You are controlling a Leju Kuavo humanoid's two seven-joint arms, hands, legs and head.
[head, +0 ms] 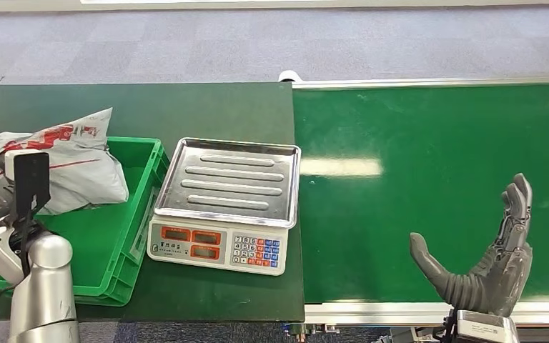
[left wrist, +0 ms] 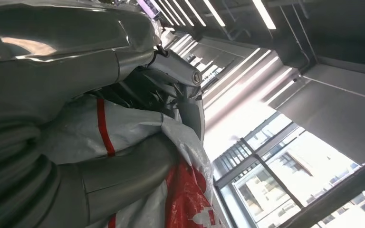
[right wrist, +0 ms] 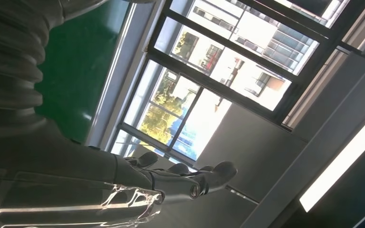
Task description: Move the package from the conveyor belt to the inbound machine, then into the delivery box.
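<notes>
Left hand holds package over the bin; drop is what's left.

Your left hand (left wrist: 100, 156) grips the grey plastic mailer package with red print (head: 64, 168), fingers wrapped round it in the left wrist view. The package sits over the far-left part of the green plastic delivery box (head: 125, 243), long axis running roughly left-right, its right end low toward the box floor; you can't tell whether it touches. The silver-trayed weighing scale (head: 229, 182), the inbound machine, stands just right of the box, tray bare. Your right hand (head: 490, 250) hovers wide, fingers spread, holding nothing, above the green conveyor belt (head: 429, 157), well apart from the package. Left arm's nearer; release goes straight down.
</notes>
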